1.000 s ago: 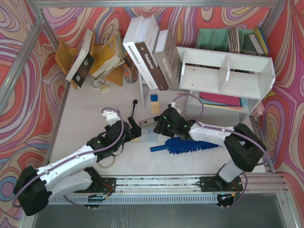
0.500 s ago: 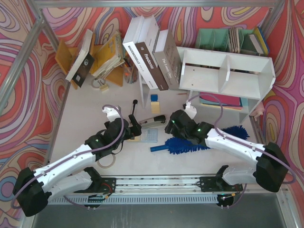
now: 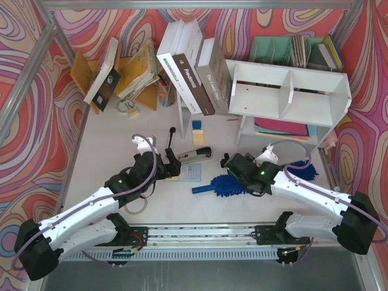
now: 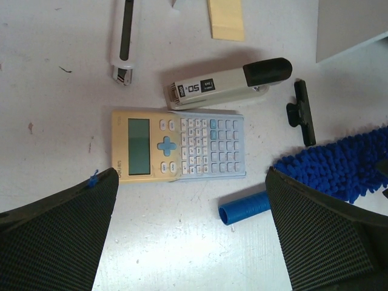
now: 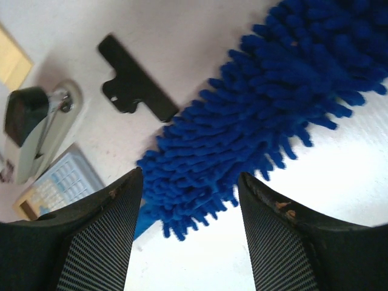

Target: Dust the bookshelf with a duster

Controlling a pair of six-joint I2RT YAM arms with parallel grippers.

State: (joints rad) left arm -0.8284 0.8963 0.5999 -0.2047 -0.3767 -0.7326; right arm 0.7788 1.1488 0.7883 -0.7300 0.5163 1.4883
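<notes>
Down at the lower centre of the overhead view, the duster (image 3: pixel 225 185) lies flat on the table with its short blue handle pointing left and its fluffy head running right under the right arm. The far end of its head is close to the bookshelf (image 3: pixel 291 91) at the upper right. This is the pick-up stage and no dusting has begun! The right gripper (image 5: pixel 189 176) hangs low over the handle end of the head. Its claw is released, with the two fingers spread on either side of the blue noodles and nothing pinched between them. The left gripper (image 4: pixel 192 182) is spread wide too and holds nothing as it hovers above a calculator (image 4: pixel 179 145), with the duster's handle tip at the lower right of its view. My read is that the next move calls for the right claw to drop and clench, preferably on the firm handle or the base of the head rather than on loose bristles that would slip. It then needs a lift and a swing up toward the white compartments. As for writing, a stapler (image 4: pixel 227 85) beside the calculator carries a label showing "50". A flat black clip (image 4: pixel 301 112) lies plain and unmarked. Leaning books (image 3: pixel 188 66) at the top middle show white spine lettering, and one reads roughly "Fredonia", though it is too small to vouch for. The calculator's own marking is too tiny to read.
</notes>
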